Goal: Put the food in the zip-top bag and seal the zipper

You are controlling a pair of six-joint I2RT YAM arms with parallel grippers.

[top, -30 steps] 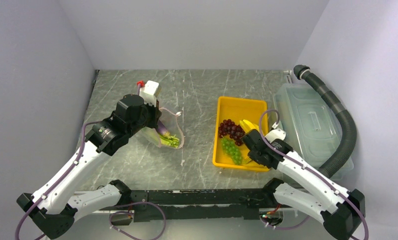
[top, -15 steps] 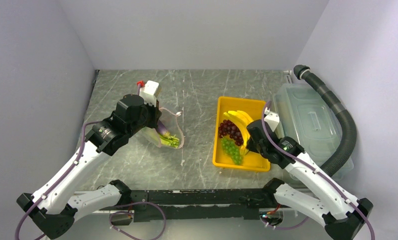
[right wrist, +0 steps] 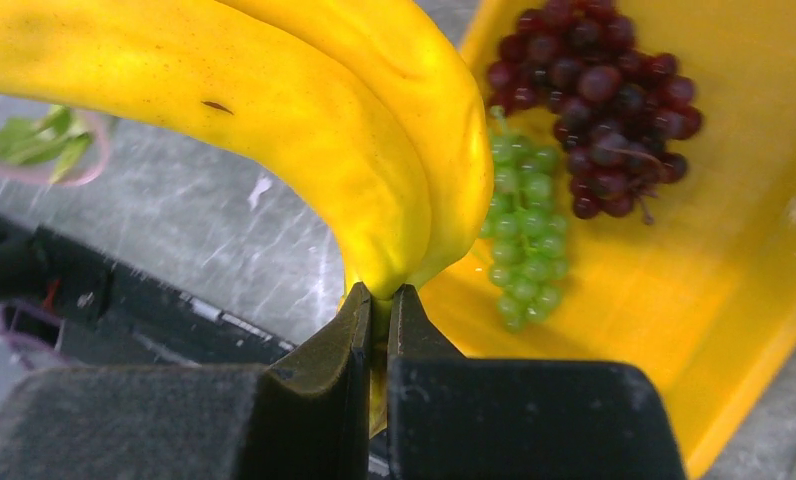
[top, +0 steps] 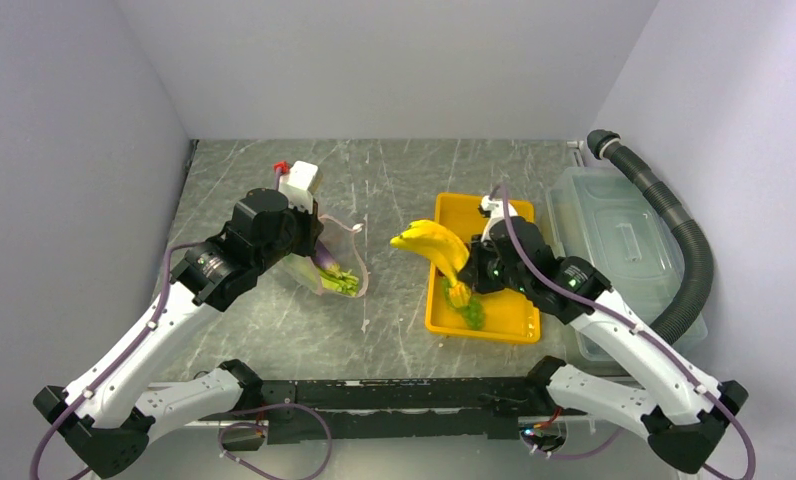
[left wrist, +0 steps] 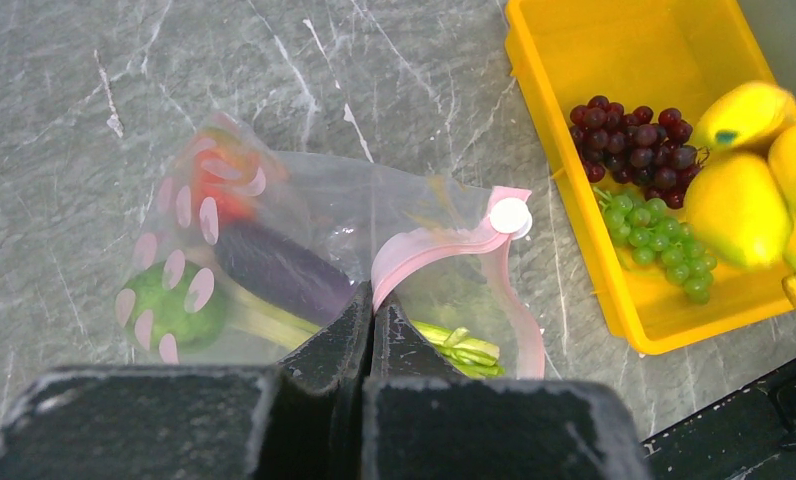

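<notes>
Now bananas [right wrist: 304,130] pinched, right end effector [right wrist: 377,305]

L fingers [left wrist: 326,335] pinched on zipper [left wrist: 429,243], clear bag [left wrist: 304,200] w/ veg inside, grapes [left wrist: 634,130] in yellow tray [left wrist: 614,40], bananas [left wrist: 739,205] at rt

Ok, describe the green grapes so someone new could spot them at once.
Find the yellow tray on the right half of the grey table. Toward its near end lies the green grape bunch, next to the purple grape bunch. It is the tray's only pale green cluster of small round beads.
</notes>
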